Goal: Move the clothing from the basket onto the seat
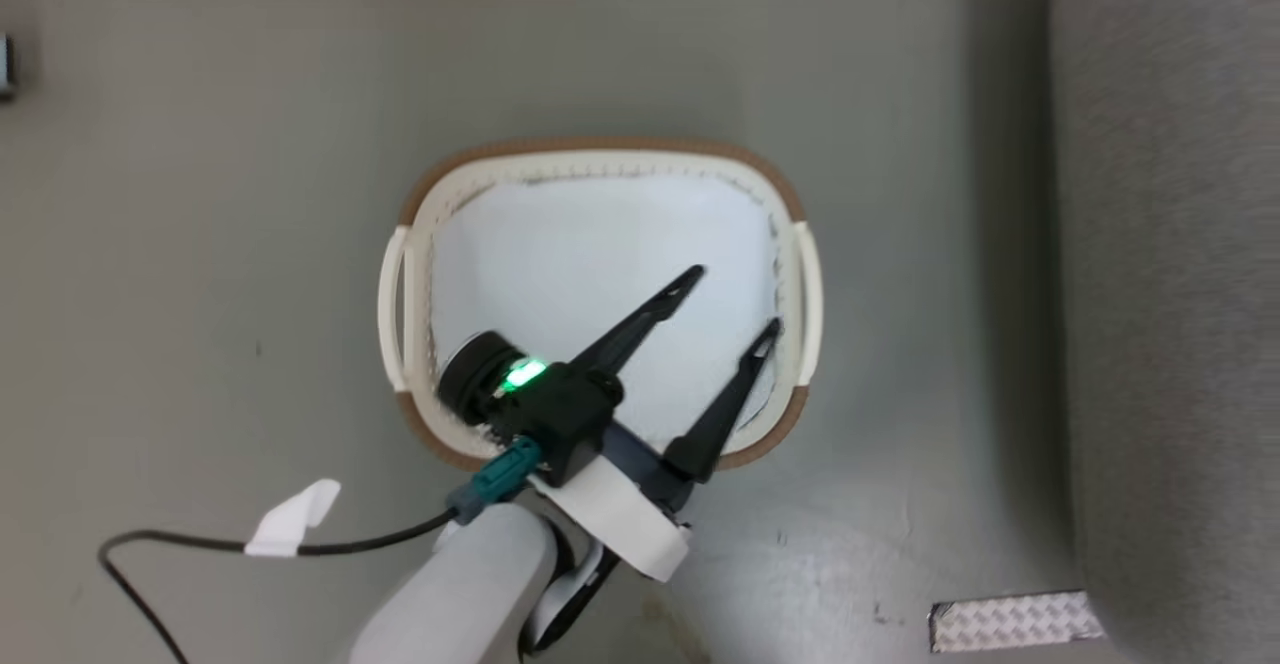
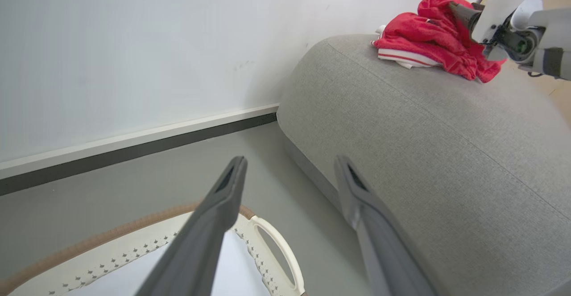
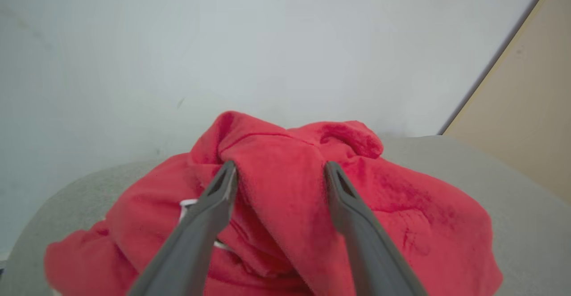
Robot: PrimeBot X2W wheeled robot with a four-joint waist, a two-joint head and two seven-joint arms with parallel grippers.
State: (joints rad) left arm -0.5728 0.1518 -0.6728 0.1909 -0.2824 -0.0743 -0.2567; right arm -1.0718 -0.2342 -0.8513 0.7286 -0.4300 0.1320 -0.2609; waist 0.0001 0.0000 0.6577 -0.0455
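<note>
The basket [image 1: 600, 149] stands on the floor with its white lining bare inside. My left gripper [image 1: 733, 301] hangs over its right half, open with nothing between the fingers; in the left wrist view this left gripper [image 2: 290, 160] is above the basket's handle [image 2: 276, 238]. The red clothing [image 2: 428, 37] lies heaped on the grey seat [image 2: 446, 131], white striped trim showing underneath. My right gripper [image 3: 280, 166] is down in the heap with its fingers apart, open, and a fold of the clothing [image 3: 401, 215] bulges between them. The seat [image 1: 1170, 244] runs along the right of the head view.
A black cable with a white tape tag [image 1: 295, 519] trails over the grey floor at the lower left. A metal tread plate [image 1: 1015, 619] lies by the seat's foot. A white wall with a dark baseboard [image 2: 134, 144] runs behind the basket and seat.
</note>
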